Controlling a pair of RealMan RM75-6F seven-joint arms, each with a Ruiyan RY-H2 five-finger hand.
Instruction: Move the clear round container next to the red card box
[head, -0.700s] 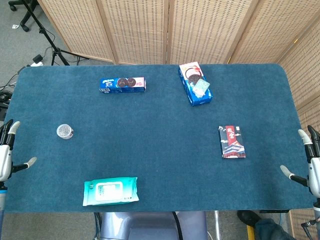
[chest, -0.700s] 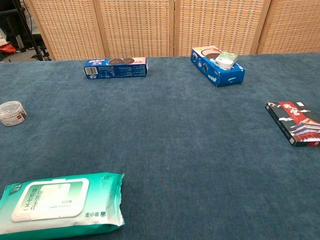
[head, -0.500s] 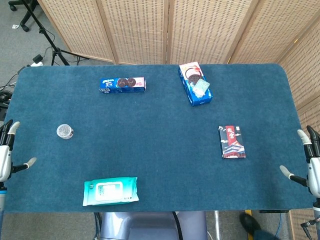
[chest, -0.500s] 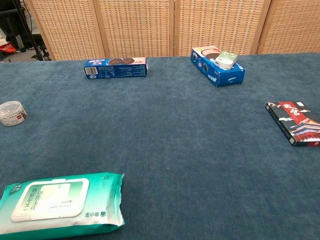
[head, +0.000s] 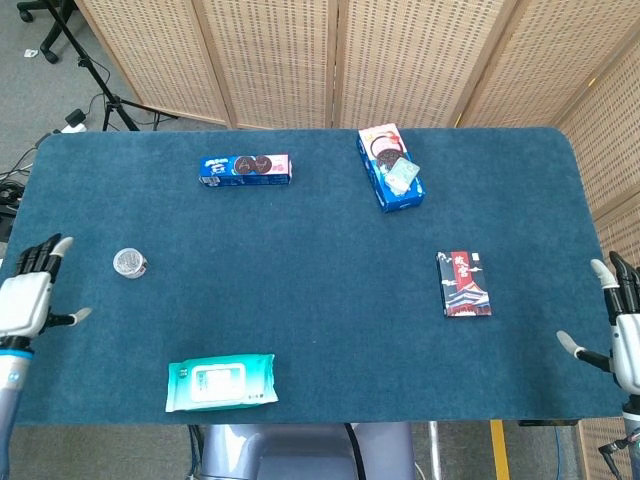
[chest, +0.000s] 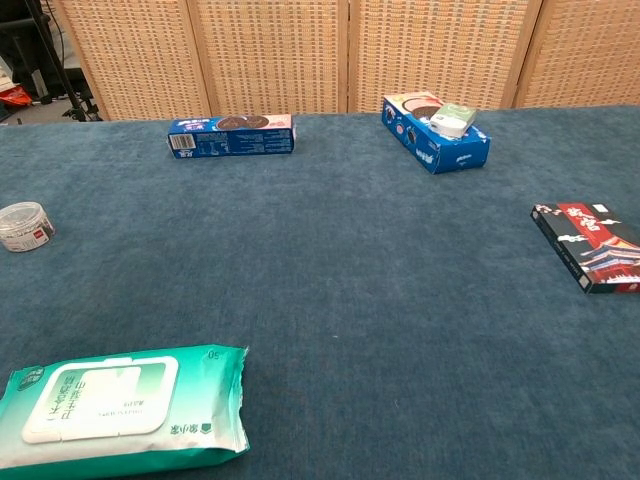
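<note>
Your left hand (head: 25, 300) sits at the table's near left edge, fingers spread and empty; your right hand (head: 625, 335) waits likewise, far right. Reach forward to the clear round container (head: 130, 263) just beyond, close around its sides, and keep it upright. The red card box (head: 464, 284) lies well across the table.
</note>
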